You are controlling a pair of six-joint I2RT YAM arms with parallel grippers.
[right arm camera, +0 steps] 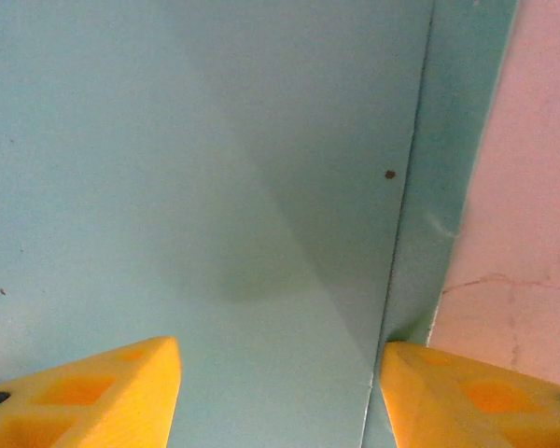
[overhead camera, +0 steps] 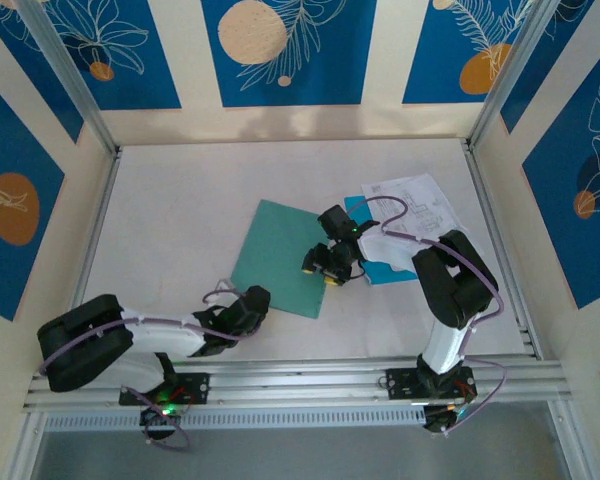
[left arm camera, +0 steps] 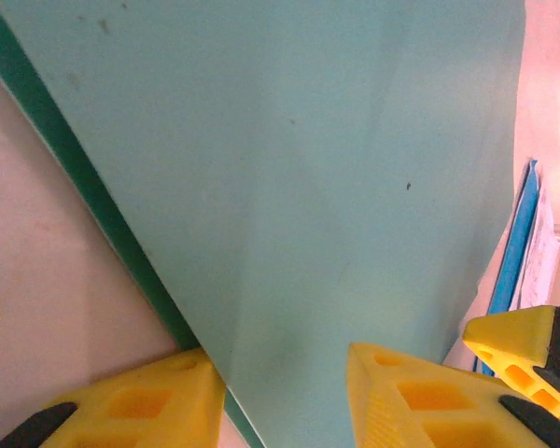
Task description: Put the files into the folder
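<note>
The teal-green folder [overhead camera: 280,255] lies closed and flat in the middle of the table. My left gripper [overhead camera: 257,300] sits at its near corner, open, its yellow fingers [left arm camera: 140,406] standing either side of the cover's edge [left arm camera: 278,359]. At the folder's right edge my right gripper [overhead camera: 327,267] hovers open, low over the cover [right arm camera: 280,345], with the lower leaf showing past the cover's edge [right arm camera: 439,187]. The files lie to the right: white printed sheets [overhead camera: 415,205] on top of a sky-blue sheet [overhead camera: 385,268]. The blue sheet's edge [left arm camera: 515,247] shows in the left wrist view.
The right gripper's yellow finger [left arm camera: 523,350] enters the left wrist view at the right. The right arm [overhead camera: 450,280] reaches over the files. Metal rails [overhead camera: 300,385] run along the near edge, and patterned walls enclose the white table [overhead camera: 170,220].
</note>
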